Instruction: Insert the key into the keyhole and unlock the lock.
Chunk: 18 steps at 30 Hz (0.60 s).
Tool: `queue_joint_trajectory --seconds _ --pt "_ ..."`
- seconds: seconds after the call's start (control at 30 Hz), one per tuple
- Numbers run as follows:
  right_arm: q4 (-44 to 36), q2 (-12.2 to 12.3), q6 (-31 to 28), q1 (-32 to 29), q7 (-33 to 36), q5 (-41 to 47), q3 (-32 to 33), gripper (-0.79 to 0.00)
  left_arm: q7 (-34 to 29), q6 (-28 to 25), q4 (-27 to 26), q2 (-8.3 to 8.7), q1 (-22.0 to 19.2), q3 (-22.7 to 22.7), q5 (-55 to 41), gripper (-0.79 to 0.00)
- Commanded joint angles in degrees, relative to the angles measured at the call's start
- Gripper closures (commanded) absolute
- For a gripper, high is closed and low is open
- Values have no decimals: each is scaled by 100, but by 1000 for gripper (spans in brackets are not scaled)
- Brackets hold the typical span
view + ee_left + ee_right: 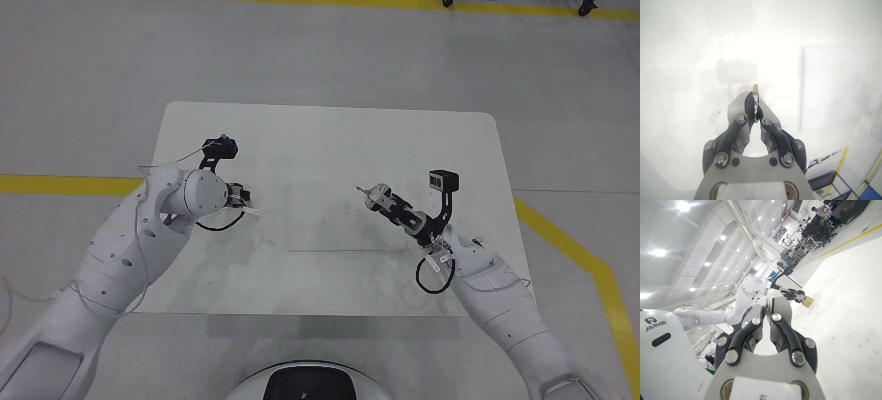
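My left gripper (754, 94) is shut on the silver shackle (755, 109) of a small brass padlock (755, 88), held above the white table. In the top view this gripper (243, 201) hangs over the table's left part, with the padlock (253, 211) at its tip. My right gripper (369, 191) is over the middle right, shut, and a thin key (360, 187) sticks out of it toward the left arm. In the right wrist view its fingers (772, 302) are pressed together, and the padlock (808, 302) hangs from the left gripper (800, 295) farther off. A wide gap separates key and padlock.
The white table (330, 130) carries a faint rectangular sheet (320, 215) in its middle, between the two grippers. A yellow floor line (60, 185) runs beside the table on both sides. Nothing else lies on the tabletop.
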Motion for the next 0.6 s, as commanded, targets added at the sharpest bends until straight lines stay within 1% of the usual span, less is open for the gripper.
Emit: queue_joint_trajectory --seconds 0.0,0.13,0.23,0.3,0.4,0.57 --pt "0 0 0 0 0 0 0 0 47 -499 -217 48 150 -140 -112 0" --pt "0 0 0 0 0 0 0 0 115 -1734 -751 178 501 -327 47 0" --pt "0 0 0 0 0 0 0 0 318 -2287 -1050 273 797 -478 401 0" --pt "0 0 0 0 0 0 0 0 296 -2459 -1151 317 944 -555 537 0" --pt "0 0 0 0 0 0 0 0 130 -2691 -1253 360 1049 -604 684 0" --pt "0 0 0 0 0 0 0 0 32 -2739 -1347 374 1095 -632 739 0"
